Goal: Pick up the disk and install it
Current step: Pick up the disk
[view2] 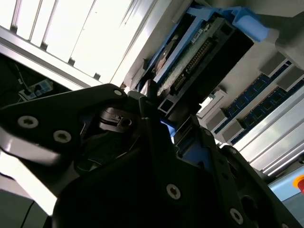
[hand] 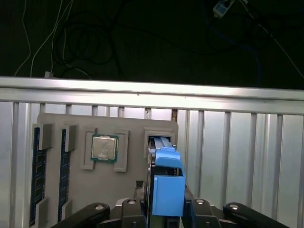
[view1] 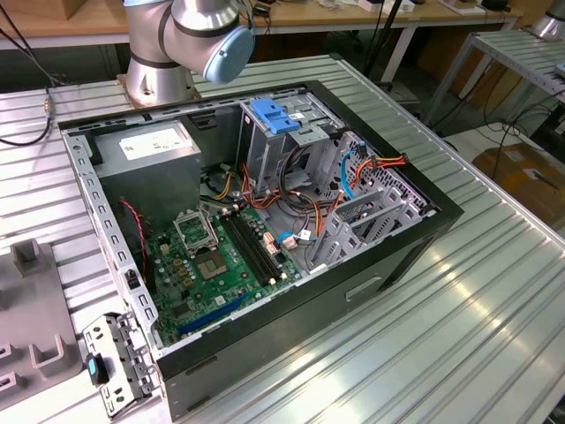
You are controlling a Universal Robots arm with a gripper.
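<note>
The disk [hand: 166,190] stands on edge between my fingers in the first wrist view, its blue plastic rail facing the camera. Its far end sits at a slot of a grey holder tray [hand: 128,123]. My gripper [hand: 164,205] has a dark finger pressed against each side of the rail, shut on it. In the second wrist view the disk [view2: 190,52] shows its connector edge and blue rails just beyond the gripper [view2: 164,118]. The exterior view has the open computer case [view1: 380,274] with its metal drive cage [view1: 282,141], topped by a blue latch.
The holder tray also carries a processor chip [hand: 104,148] and memory sticks [hand: 38,175]. In the case lie the motherboard [view1: 221,256], a grey power supply [view1: 154,146] and loose cables. The arm's base [view1: 168,53] stands behind the case, and a metal bracket [view1: 119,362] lies at its near corner.
</note>
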